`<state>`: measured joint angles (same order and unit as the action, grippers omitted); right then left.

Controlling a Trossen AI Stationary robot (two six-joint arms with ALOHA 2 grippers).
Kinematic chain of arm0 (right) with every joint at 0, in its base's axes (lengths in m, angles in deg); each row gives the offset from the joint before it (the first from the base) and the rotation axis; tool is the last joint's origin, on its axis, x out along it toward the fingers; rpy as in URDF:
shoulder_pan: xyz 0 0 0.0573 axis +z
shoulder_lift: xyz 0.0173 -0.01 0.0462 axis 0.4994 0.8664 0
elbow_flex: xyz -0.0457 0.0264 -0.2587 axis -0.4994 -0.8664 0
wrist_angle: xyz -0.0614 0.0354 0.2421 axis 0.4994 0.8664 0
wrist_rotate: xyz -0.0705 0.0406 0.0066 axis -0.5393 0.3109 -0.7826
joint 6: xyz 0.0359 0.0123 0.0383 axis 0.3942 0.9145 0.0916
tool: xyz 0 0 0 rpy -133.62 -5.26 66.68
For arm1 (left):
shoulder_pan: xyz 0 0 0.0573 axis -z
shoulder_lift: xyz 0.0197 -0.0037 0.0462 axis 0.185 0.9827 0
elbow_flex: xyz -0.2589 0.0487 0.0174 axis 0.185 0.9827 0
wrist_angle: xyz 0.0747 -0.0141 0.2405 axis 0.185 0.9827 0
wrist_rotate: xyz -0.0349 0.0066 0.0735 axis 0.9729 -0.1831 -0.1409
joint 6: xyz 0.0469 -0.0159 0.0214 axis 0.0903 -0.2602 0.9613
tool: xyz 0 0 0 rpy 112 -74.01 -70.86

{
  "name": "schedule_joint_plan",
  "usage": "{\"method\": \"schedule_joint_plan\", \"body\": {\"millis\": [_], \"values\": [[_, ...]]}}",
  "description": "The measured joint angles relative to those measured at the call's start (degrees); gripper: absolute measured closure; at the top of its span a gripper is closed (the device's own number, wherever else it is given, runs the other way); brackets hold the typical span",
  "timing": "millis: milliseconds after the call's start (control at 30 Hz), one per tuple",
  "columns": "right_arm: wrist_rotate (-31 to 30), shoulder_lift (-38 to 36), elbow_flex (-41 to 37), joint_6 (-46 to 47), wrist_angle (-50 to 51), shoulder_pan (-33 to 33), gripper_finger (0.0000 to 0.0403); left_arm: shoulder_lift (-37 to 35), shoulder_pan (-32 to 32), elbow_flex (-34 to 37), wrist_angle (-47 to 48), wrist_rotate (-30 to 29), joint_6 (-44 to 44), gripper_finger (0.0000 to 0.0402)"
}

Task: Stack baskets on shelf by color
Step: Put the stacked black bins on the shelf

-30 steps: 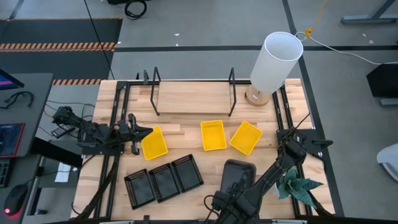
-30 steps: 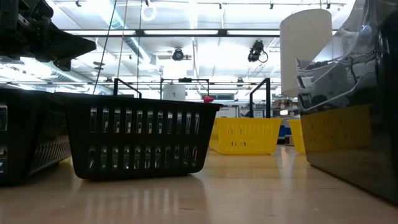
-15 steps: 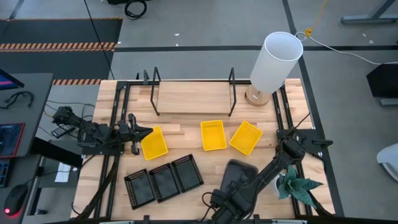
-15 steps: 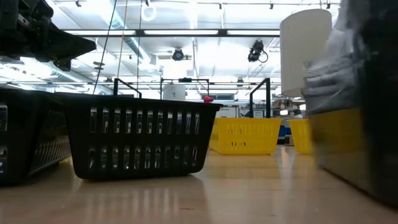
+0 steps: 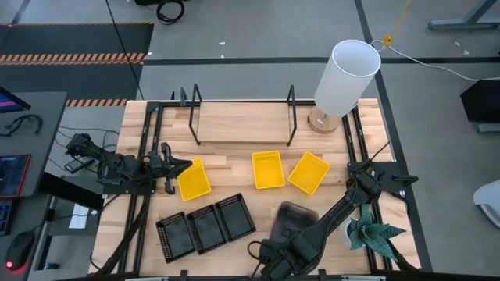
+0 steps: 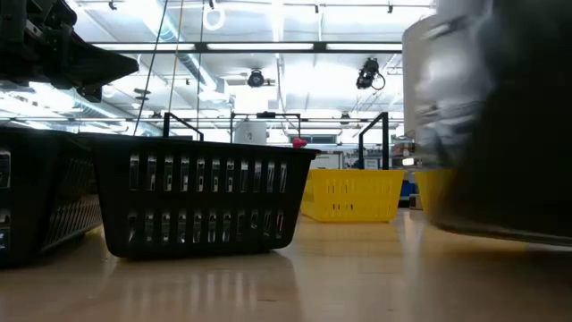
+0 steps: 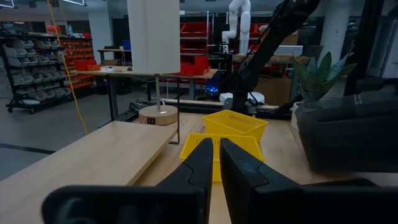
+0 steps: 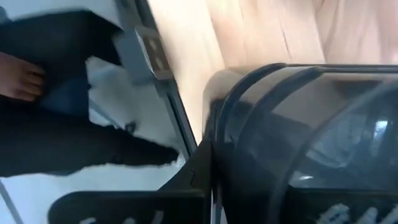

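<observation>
My right gripper is shut on the dark grey baskets near the table's front edge. They show blurred and clear of the table in the low view; how many are nested, I cannot tell. Three black baskets sit in a row at the front left. Three yellow baskets sit mid-table. The shelf stands at the back, bare. My left gripper is shut, level, just left of the left yellow basket. My right gripper holds the dark grey baskets at their near short end, coming from the table's near side. The curved rim fills the wrist view beside the fingers, but the gripper's body hides the contact itself. The baskets are lifted clear of the table.
A tall white lamp stands at the back right beside the shelf. A green plant is at the front right by the right arm. A person's foot shows on the floor past the table's near edge.
My right gripper has lifted the dark grey baskets off the table and drawn them a little toward the near-left. In the low view they have risen from the tabletop and swung left. The left arm has kept still.
</observation>
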<state>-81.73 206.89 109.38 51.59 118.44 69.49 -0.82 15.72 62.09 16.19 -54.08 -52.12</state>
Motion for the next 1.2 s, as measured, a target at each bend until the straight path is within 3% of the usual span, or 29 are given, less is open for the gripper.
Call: {"method": "schedule_joint_plan", "body": {"millis": [400, 1200], "values": [[-10.7, -0.3, 11.5, -20.4, 5.7, -4.7, 0.0386, 0.0, 0.0, 0.0, 0.0, 0.0, 0.0, 0.0364], [-9.1, -0.6, 11.5, -56.5, 18.5, -33.0, 0.038, 0.0, 0.0, 0.0, 0.0, 0.0, 0.0, 0.0365]]}}
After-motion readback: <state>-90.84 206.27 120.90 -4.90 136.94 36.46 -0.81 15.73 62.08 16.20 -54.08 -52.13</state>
